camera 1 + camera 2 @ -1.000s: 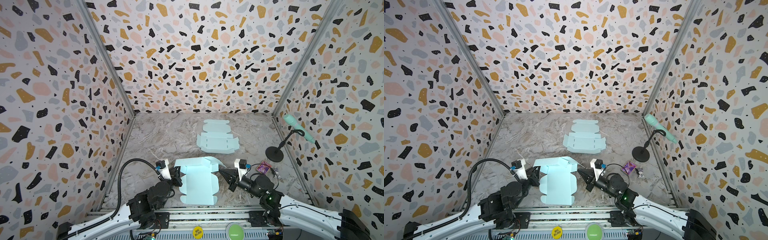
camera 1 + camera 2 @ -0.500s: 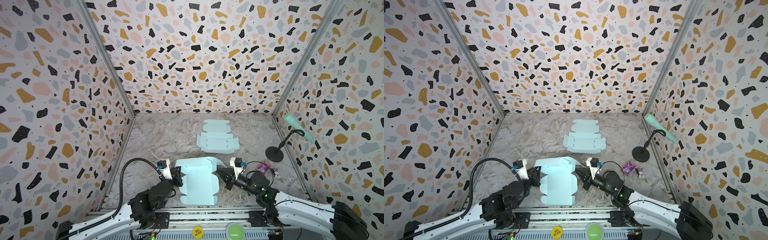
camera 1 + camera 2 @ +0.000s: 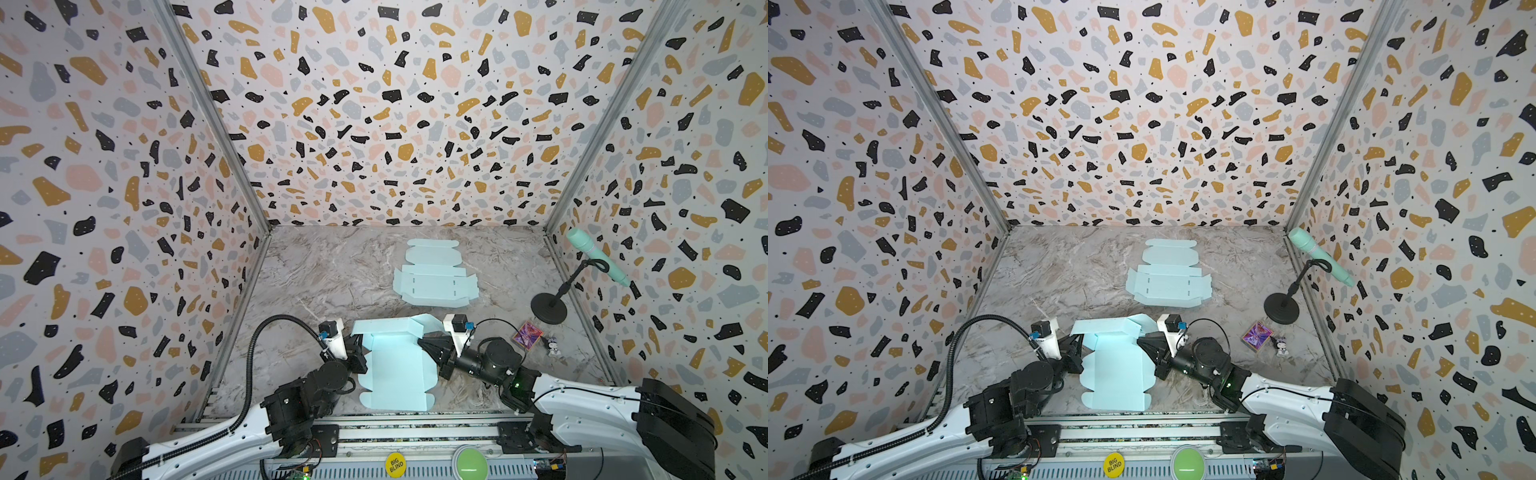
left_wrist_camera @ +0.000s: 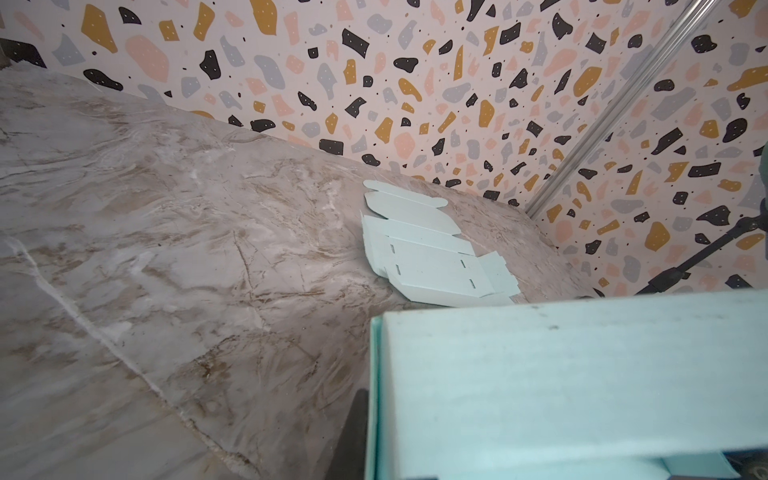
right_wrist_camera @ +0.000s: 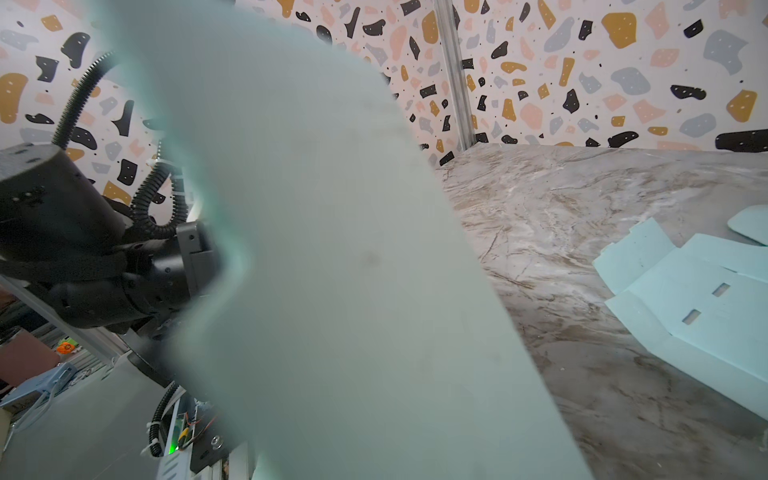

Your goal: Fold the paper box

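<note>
A: The paper box (image 3: 394, 374) is seen low in the middle of both top views, at the front edge of the table (image 3: 316, 282). Its far panel is raised and one flap is curled up.

B: And it's flanked! The left gripper (image 3: 360, 348) is set against its left edge, the right gripper (image 3: 422, 345) against its right. Both sets of jaws are drawn closed, but whether paper is pinched can't be told.

A: The right wrist view is mostly filled by blurred blue paper.

B: Side walls are probably being raised. Pressure should be applied evenly from both sides, along the creases, so the sheet isn't skewed or slid.

A: The base should be held flat, too, as thin card is easily buckled.

B: The spare blank (image 3: 434, 278) is seen flat, higher in the frame.
</note>
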Motion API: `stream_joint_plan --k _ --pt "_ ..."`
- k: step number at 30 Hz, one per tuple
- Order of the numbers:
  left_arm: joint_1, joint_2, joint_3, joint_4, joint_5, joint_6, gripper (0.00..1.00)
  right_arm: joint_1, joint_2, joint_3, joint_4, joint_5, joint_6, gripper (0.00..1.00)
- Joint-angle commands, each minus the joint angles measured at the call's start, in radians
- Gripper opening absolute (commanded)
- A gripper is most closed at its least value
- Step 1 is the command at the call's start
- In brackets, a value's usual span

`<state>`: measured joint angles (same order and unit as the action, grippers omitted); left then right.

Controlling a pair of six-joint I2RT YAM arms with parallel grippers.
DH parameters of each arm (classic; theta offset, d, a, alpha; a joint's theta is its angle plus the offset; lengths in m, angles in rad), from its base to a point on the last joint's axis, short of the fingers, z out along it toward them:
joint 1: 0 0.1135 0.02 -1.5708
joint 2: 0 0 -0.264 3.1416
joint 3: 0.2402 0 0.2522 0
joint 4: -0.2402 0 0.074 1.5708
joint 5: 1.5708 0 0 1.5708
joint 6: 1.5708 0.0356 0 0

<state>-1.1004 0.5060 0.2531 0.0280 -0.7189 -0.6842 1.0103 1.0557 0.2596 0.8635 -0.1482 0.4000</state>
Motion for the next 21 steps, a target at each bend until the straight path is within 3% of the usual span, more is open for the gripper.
stream_joint_plan --k 1,10,17,21 --pt "0.001 -0.010 0.008 0.026 -0.011 0.005 0.00 0.011 -0.047 0.044 -0.072 0.010 -0.030 0.00" --pt "0.005 -0.071 0.034 -0.063 -0.043 0.040 0.01 -0.002 -0.371 0.065 -0.495 0.112 -0.160 0.17" --pt "0.013 -0.075 0.081 -0.163 -0.057 0.069 0.02 -0.041 -0.671 -0.017 -0.628 0.157 -0.095 0.24" --pt "0.014 -0.038 0.114 -0.179 -0.044 0.104 0.01 -0.071 -0.743 -0.044 -0.690 0.251 -0.065 0.23"
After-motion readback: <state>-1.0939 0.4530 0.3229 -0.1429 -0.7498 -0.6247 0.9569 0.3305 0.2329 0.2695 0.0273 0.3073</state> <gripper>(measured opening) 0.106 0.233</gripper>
